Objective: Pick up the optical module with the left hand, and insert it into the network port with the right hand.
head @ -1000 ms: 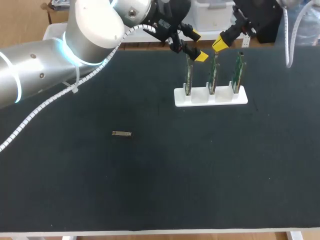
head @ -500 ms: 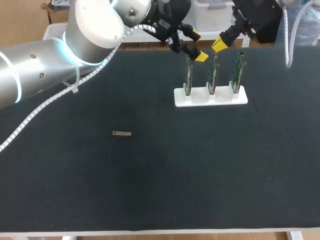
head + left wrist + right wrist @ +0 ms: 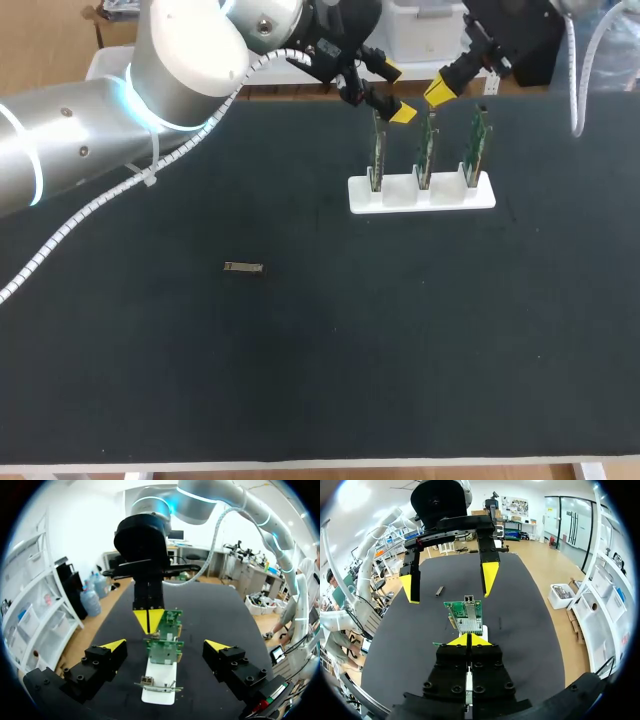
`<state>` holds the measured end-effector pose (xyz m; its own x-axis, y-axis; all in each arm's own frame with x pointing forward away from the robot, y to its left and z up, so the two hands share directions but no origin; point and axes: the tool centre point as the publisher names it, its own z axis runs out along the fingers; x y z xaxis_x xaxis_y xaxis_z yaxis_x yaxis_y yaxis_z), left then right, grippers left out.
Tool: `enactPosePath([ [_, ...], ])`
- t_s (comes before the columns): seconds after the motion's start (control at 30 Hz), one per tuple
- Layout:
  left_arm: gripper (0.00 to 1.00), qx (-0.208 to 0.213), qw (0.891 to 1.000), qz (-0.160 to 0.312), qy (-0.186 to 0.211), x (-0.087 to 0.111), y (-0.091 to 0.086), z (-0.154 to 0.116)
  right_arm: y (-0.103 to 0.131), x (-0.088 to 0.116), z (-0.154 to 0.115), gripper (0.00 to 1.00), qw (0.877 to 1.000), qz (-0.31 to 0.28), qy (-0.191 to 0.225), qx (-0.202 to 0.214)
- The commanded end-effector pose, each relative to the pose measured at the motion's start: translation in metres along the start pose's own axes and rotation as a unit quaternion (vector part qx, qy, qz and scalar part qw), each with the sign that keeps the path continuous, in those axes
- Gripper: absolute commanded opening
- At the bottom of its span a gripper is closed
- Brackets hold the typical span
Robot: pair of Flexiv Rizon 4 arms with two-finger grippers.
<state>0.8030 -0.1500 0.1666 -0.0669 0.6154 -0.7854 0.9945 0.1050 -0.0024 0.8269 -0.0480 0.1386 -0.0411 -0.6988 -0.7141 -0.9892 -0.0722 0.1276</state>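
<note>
So, honestly, nothing has changed over the last second. The optical module (image 3: 243,267) lies flat on the black table (image 3: 300,380), out in the open on my left side, in exactly the same spot as before. It's well apart from both arms, and nothing is touching it. You can also spot it from the right wrist view, far out ahead past the cards (image 3: 439,591).

The three green network cards (image 3: 426,150) stand upright in their white holder (image 3: 420,195) toward the back of the table, and they haven't budged either.

The left gripper (image 3: 393,92) hangs up by the leftmost card with its fingers spread wide and nothing in them. In its own wrist view the row of cards sits between the open tips. The right gripper (image 3: 440,90) sits just above the middle card with its yellow tips pressed together, and as far as I can tell there's nothing between them.

What that means: the pick hasn't started yet. My read is that the left arm is parked at the wrong end of the job and has to swing back and down to the module before anything else can happen.
</note>
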Motion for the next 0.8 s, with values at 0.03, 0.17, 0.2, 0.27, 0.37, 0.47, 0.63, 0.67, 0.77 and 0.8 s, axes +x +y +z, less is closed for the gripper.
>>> enactPosePath([
  [0.03,1.00,0.001,1.000,-0.001,0.003,-0.001,0.001,0.000,-0.007,0.003,0.004,0.00,0.981,0.001,0.001,-0.192],
  [0.17,1.00,0.001,1.000,-0.001,0.003,-0.001,0.001,0.000,-0.007,0.004,0.004,0.00,0.981,0.003,0.002,-0.192],
  [0.2,1.00,0.001,1.000,-0.001,0.003,-0.001,0.001,0.000,-0.007,0.004,0.005,0.00,0.981,0.003,0.002,-0.192],
  [0.27,1.00,0.001,1.000,-0.001,0.003,-0.001,0.001,0.000,-0.007,0.004,0.005,0.00,0.981,0.003,0.003,-0.192],
  [0.37,1.00,0.001,1.000,-0.001,0.003,-0.001,0.001,0.000,-0.007,0.004,0.005,0.00,0.981,0.004,0.003,-0.192],
  [0.47,1.00,0.001,1.000,-0.001,0.003,-0.001,0.001,0.000,-0.008,0.004,0.004,0.00,0.982,0.004,0.002,-0.191],
  [0.63,1.00,0.001,1.000,-0.001,0.003,-0.001,0.001,0.000,-0.010,0.001,0.000,0.00,0.982,0.001,-0.002,-0.187],
  [0.67,1.00,0.001,1.000,-0.001,0.003,-0.001,0.001,0.000,-0.011,0.000,-0.001,0.00,0.983,-0.001,-0.003,-0.185],
  [0.77,1.00,0.001,1.000,-0.001,0.003,-0.001,0.001,0.000,-0.013,-0.002,-0.005,0.00,0.984,-0.003,-0.005,-0.180],
  [0.8,1.00,0.001,1.000,-0.001,0.003,-0.001,0.001,0.000,-0.013,-0.003,-0.007,0.00,0.984,-0.004,-0.007,-0.179],
])
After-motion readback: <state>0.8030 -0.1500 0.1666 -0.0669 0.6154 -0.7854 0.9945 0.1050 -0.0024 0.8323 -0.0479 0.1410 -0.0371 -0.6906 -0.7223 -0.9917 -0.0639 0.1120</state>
